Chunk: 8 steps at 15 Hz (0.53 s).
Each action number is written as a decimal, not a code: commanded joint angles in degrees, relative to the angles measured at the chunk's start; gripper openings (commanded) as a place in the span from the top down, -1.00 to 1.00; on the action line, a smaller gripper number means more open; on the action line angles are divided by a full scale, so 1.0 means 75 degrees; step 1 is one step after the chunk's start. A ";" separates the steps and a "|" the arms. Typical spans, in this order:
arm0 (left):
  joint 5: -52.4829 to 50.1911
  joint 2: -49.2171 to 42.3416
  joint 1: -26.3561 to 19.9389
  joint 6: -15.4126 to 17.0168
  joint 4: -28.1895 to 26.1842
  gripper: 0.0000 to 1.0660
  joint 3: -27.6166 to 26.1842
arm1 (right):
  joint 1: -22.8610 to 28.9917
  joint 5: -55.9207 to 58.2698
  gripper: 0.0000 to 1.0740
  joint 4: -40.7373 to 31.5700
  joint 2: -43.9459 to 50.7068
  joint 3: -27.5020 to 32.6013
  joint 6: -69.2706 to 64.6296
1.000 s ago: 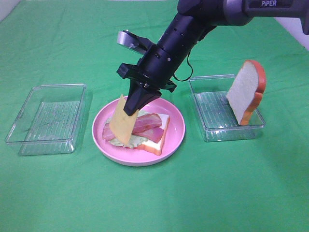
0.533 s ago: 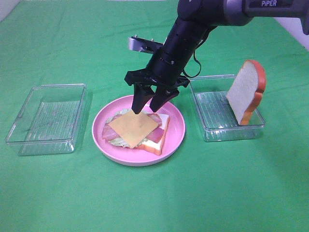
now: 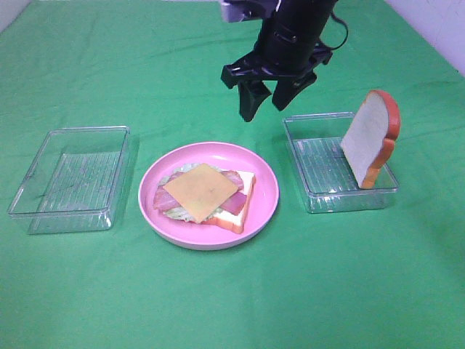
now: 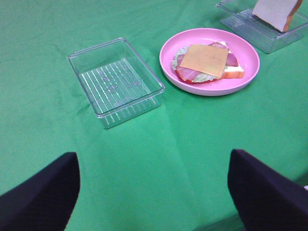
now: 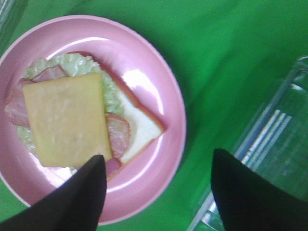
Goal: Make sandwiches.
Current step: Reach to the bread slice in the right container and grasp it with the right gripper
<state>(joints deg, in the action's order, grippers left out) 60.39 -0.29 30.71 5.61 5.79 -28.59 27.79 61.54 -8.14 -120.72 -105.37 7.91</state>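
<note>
On the pink plate (image 3: 267, 190) lies an open sandwich: a bread slice (image 3: 238, 211), lettuce, bacon strips, and a yellow cheese square (image 3: 201, 190) flat on top. The right wrist view looks down on the same cheese (image 5: 65, 118), with bread (image 5: 139, 126) showing beside it. My right gripper (image 3: 263, 110) hangs open and empty above the plate's far edge, touching nothing. A second bread slice (image 3: 370, 138) leans upright in the right tray. My left gripper (image 4: 154, 190) stands open over bare cloth, well short of the sandwich (image 4: 204, 60).
An empty clear tray (image 3: 73, 178) sits left of the plate. Another clear tray (image 3: 338, 163), on the right, holds the leaning bread. A green cloth covers the table. The left wrist view shows the empty tray (image 4: 115, 79) nearest.
My right gripper opened and let the cheese square drop flat onto the stack. It then rose and moved back and to the right. The left arm stayed still.
</note>
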 commanded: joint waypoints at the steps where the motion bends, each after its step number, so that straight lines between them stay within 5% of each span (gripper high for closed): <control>1: -0.0069 -0.0153 0.0015 -0.0008 -0.0015 -0.51 0.0008 | -0.0031 0.0252 -0.14 0.1085 0.0489 -0.0053 -0.0573; 8: -0.0069 -0.0153 0.0015 -0.0008 -0.0031 -0.51 0.0008 | -0.1589 0.0863 -0.29 0.1207 0.0573 -0.0053 -0.1398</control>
<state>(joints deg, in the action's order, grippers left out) 60.39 -0.29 30.71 5.56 5.79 -28.59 16.21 67.04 0.63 -116.71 -105.37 -1.83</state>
